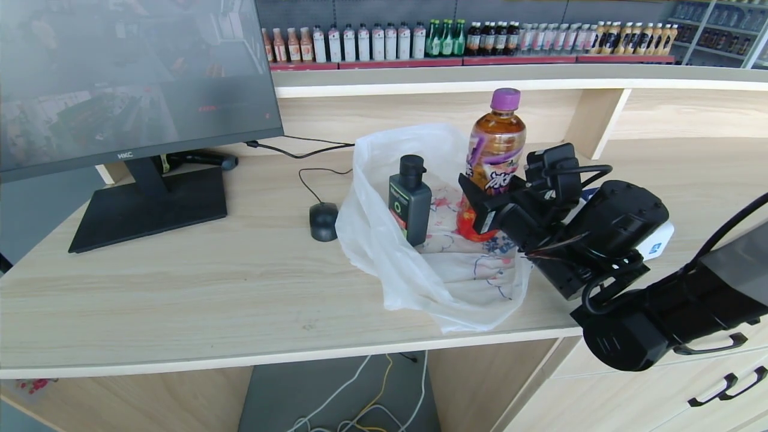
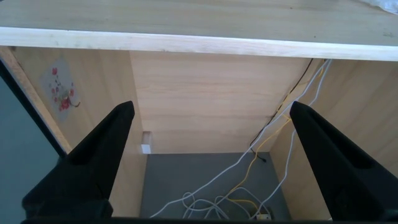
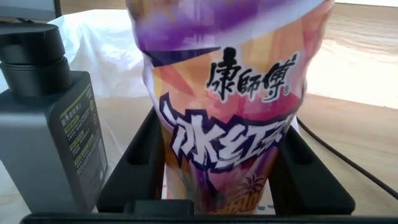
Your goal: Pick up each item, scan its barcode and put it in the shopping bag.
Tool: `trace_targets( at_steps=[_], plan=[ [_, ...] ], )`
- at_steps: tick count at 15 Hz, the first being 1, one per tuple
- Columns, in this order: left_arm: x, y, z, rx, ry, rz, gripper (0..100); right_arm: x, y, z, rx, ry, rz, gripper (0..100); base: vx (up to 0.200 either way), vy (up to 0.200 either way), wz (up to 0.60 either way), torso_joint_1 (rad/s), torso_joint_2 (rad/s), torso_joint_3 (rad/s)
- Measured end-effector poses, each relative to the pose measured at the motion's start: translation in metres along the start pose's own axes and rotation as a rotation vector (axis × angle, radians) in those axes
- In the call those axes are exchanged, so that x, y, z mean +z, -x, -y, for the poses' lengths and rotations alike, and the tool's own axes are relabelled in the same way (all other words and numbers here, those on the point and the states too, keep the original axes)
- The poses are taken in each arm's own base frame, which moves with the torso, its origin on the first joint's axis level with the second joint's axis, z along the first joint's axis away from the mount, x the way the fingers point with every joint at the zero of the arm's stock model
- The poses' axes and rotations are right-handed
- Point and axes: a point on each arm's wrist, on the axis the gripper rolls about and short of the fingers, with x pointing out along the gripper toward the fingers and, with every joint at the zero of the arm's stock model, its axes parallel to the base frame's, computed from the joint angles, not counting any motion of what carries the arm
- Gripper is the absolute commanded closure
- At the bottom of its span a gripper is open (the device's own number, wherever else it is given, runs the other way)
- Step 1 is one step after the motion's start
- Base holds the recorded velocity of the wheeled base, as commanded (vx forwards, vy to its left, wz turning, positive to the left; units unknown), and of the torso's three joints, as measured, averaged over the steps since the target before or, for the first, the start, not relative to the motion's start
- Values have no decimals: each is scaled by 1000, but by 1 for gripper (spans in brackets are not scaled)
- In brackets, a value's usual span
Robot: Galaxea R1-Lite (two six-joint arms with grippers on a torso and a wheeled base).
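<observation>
My right gripper [image 1: 482, 211] is shut on a tea bottle [image 1: 497, 150] with a purple cap and an orange-and-purple label, and holds it upright. The bottle's base is at the open mouth of the white plastic shopping bag [image 1: 390, 258]; I cannot tell whether it rests on anything. A dark grey bottle [image 1: 410, 201] with a black cap stands inside the bag, just left of the tea bottle. In the right wrist view the tea bottle [image 3: 230, 124] sits between the black fingers [image 3: 134, 158], with the grey bottle [image 3: 50, 124] beside it. My left gripper [image 2: 211, 155] is open below the counter's edge.
A monitor [image 1: 120, 78] on a black stand occupies the counter's left, with a black handheld device [image 1: 201, 159] behind it and a mouse [image 1: 324, 221] near the bag. A white box [image 1: 659, 243] lies behind my right arm. Cables [image 2: 249, 186] hang under the counter.
</observation>
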Motion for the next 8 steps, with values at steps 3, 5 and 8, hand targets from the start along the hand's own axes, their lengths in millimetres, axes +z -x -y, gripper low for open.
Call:
trace_targets(
  at_steps=[3,5,8],
  plan=[
    [0,0,0,0,0,0,0,-1,1,0,1,-8,-5,100,0,0,0,0,0,0],
    [0,0,0,0,0,0,0,-1,1,-1,2,-8,-5,100,0,0,0,0,0,0],
    [0,0,0,0,0,0,0,-2,1,-1,2,-10,-7,100,0,0,0,0,0,0]
  ],
)
